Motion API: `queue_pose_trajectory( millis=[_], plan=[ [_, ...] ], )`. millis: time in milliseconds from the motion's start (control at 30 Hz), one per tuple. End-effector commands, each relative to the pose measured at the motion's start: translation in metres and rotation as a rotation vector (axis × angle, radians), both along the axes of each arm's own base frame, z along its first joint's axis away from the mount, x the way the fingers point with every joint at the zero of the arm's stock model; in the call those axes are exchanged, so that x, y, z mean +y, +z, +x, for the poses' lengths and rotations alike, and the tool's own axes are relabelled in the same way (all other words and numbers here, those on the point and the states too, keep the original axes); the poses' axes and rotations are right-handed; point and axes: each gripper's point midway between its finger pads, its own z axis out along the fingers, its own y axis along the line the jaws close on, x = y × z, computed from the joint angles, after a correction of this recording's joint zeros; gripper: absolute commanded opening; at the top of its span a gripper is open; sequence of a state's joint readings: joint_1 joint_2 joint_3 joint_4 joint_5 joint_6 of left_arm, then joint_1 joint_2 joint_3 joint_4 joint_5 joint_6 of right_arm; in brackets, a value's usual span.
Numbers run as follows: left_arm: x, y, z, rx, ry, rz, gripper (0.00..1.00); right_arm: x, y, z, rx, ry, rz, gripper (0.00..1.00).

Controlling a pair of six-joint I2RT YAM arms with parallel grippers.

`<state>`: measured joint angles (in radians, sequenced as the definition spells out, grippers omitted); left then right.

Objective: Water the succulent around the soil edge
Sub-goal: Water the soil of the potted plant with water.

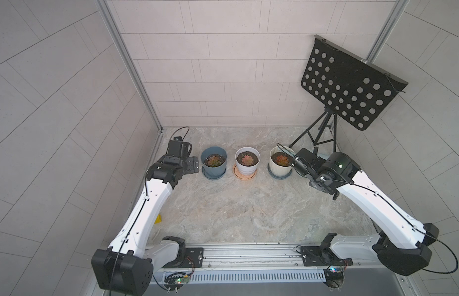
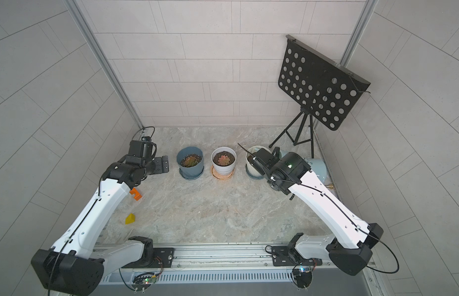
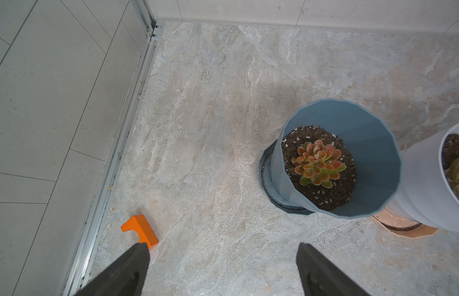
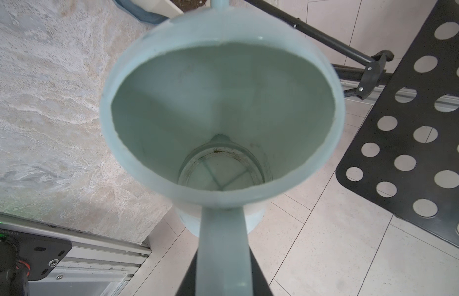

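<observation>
Three potted succulents stand in a row: one in a blue-grey pot (image 1: 213, 161) (image 3: 318, 165), one in a white pot (image 1: 247, 160), one in a cream pot (image 1: 281, 159). My right gripper (image 4: 224, 256) is shut on the handle of a pale blue watering can (image 4: 223, 107) (image 2: 317, 167). The can is tipped, and its spout (image 4: 219, 3) reaches toward the cream pot's rim. In both top views the right wrist hides the jaws. My left gripper (image 3: 223, 252) (image 1: 192, 165) hangs open and holds nothing, just left of the blue-grey pot.
A black perforated music stand (image 1: 351, 84) on a tripod stands at the back right, close behind the right arm. An orange block (image 3: 142, 230) and a yellow wedge (image 2: 130, 219) lie by the left wall. Tiled walls enclose three sides.
</observation>
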<state>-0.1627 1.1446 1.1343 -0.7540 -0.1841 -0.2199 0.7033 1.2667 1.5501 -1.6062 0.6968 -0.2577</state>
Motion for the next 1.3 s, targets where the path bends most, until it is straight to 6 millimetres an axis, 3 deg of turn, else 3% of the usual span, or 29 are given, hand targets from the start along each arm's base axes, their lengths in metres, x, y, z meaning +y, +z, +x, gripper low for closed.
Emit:
queue_pose_trajectory(
  millis=[0,400,1267],
  plan=[
    [0.004,0.009,0.0,-0.019,0.016,0.002,0.97,-0.023,0.01,-0.022,0.067,-0.007,-0.126,0.0],
    [0.005,0.008,-0.001,-0.019,0.016,0.003,0.97,-0.013,0.006,-0.024,0.063,0.024,-0.114,0.0],
    [0.01,0.004,0.001,-0.019,0.031,-0.015,0.97,-0.027,-0.005,-0.042,0.093,0.047,-0.106,0.0]
  ],
)
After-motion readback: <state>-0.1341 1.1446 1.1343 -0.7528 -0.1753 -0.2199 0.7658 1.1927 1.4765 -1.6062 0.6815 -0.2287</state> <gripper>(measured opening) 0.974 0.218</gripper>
